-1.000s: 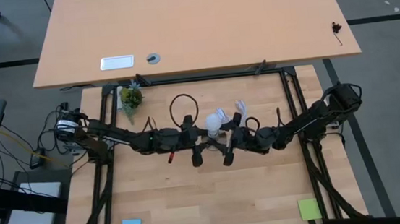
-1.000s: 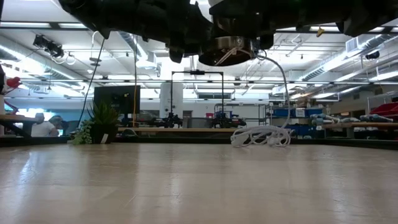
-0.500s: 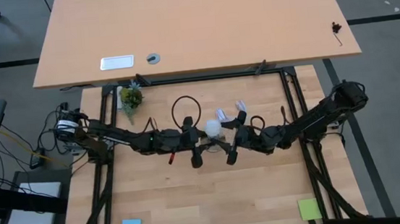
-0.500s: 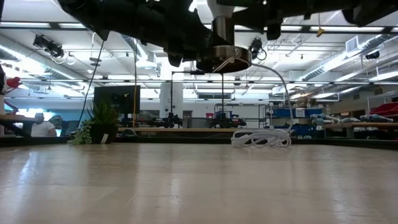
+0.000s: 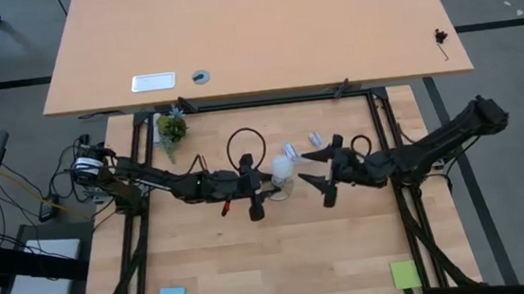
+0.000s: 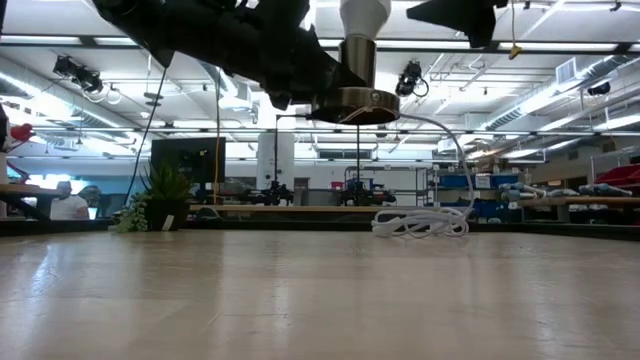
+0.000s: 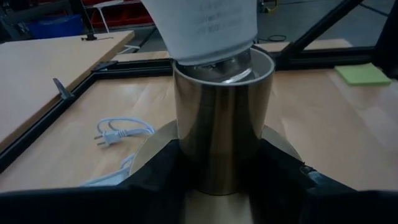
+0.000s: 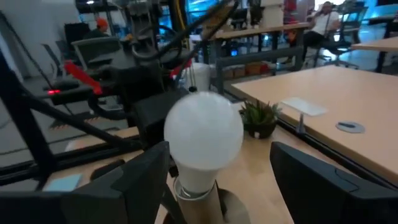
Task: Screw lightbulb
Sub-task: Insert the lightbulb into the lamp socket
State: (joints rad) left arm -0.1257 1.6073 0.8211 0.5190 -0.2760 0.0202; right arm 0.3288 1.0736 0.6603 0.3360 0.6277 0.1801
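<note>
The white lightbulb (image 5: pixel 283 169) stands with its screw base (image 7: pixel 211 59) down in the mouth of a brass socket tube (image 7: pixel 221 130). The tube rises from a round flat disc (image 6: pixel 352 100). My left gripper (image 5: pixel 258 187) is shut on the socket and holds it in the air above mid-table. My right gripper (image 5: pixel 309 167) is open just to the right of the bulb. In the right wrist view its fingers (image 8: pixel 143 177) stand on either side of the bulb head (image 8: pixel 202 137) without touching it. My left gripper pinches the brass tube's lower part (image 7: pixel 186 168), just above the disc, between its two fingers (image 7: pixel 155 183). The fingers come level from the table's left side. The socket is upright and lifted clear of the table, and the bulb sticks up out of it.
A coiled white cable with a plug (image 6: pixel 420 222) lies on the table behind the socket and also shows in the left wrist view (image 7: pixel 121 134). A black cable loop (image 5: pixel 243 147) and a small potted plant (image 5: pixel 172 128) are at the far left. Sticky notes (image 5: pixel 404 273) lie near the front edge.
My right gripper has come off the bulb and drawn back toward the table's right edge. The bulb stays standing in the socket, which my left gripper keeps in the air at about the same place.
</note>
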